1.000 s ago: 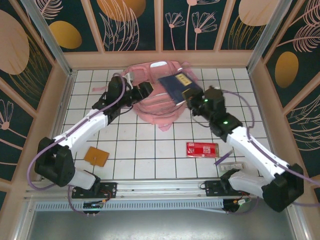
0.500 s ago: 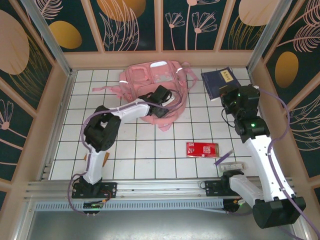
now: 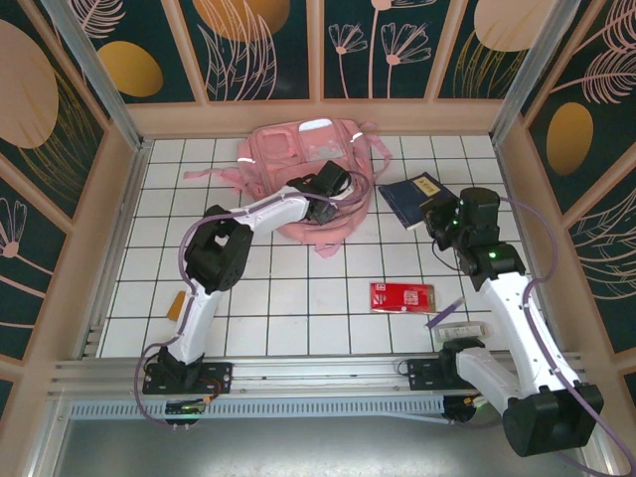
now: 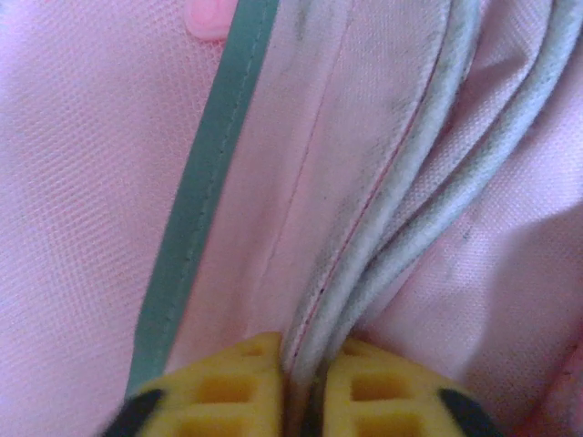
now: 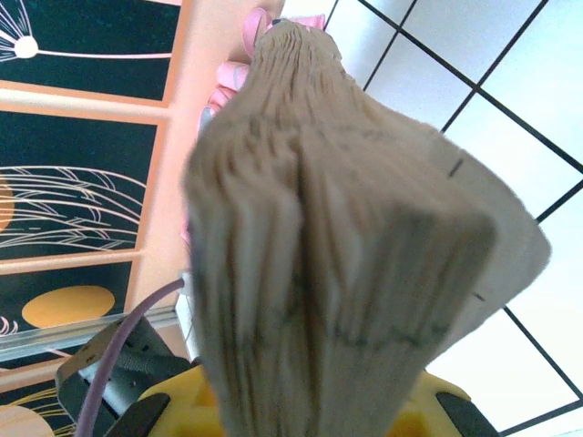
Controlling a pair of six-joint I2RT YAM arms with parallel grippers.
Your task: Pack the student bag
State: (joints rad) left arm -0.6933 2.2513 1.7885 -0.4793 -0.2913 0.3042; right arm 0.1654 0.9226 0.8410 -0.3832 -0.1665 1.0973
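Across the upper middle of the top view, the student bag (image 3: 288, 159) lies slumped on the white tiled table (image 3: 298, 318), close to the back wall (image 3: 318, 117), with loose pink straps trailing over the grid lines. The left gripper (image 3: 336, 185) rests on the bag's right flank. In the left wrist view its yellow fingers (image 4: 228, 396) are pinched narrowly on a ridge of grey piping and pink fabric, a teal strip running up the frame's left. The right gripper (image 3: 442, 212) stands right of the bag. It clamps a dark blue book (image 3: 405, 194), whose fanned page edges fill the right wrist view between the yellow pads (image 5: 173, 410). Lower centre, a red packet (image 3: 401, 296) lies flat and well apart from the bag. An orange card (image 3: 176, 303) shows partly behind the left arm. A small pale item (image 3: 459, 328) near the right arm's base is too small to identify. Dark teal panels (image 3: 268, 50) with floral motifs in pale wooden framing enclose three sides, and a metal rail (image 3: 318, 370) runs along the lower edge.
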